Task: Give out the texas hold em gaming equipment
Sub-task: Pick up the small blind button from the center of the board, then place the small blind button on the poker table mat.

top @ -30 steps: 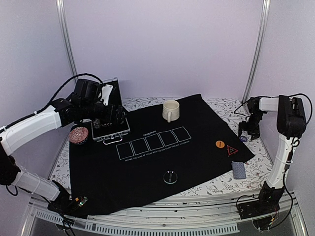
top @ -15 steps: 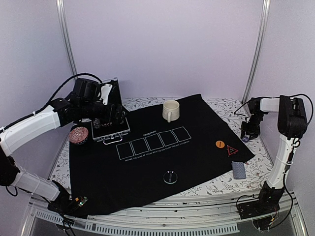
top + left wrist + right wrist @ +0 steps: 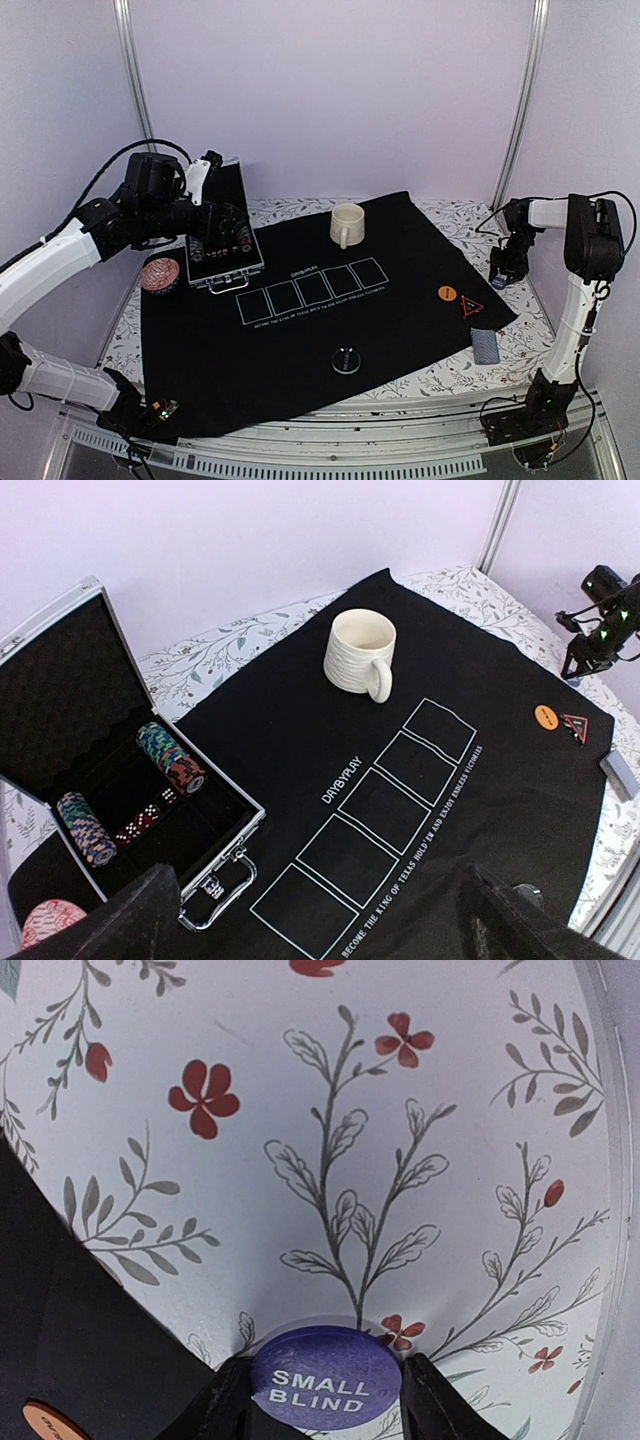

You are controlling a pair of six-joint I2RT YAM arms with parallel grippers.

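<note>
My right gripper (image 3: 325, 1390) is shut on a purple disc marked SMALL BLIND (image 3: 325, 1378), low over the floral tablecloth just off the black mat's right edge (image 3: 503, 270). An orange disc (image 3: 447, 292) and a red-edged triangle (image 3: 472, 306) lie on the mat nearby. A grey-blue deck of cards (image 3: 485, 346) sits at the mat's right corner, and a dark disc (image 3: 346, 359) lies near its front. Striped poker chips (image 3: 170, 757) lie in rolls inside the open metal case (image 3: 222, 240). My left gripper (image 3: 320, 930) hangs open and holds nothing, raised beside the case lid.
A cream mug (image 3: 347, 224) stands at the back of the black mat (image 3: 300, 340), behind a row of printed card boxes. A pink round object (image 3: 160, 274) sits left of the case. Frame posts rise at the back corners.
My right gripper has closed onto the purple disc. My left arm has lifted and drawn back to the left, away from the inside of the case.
</note>
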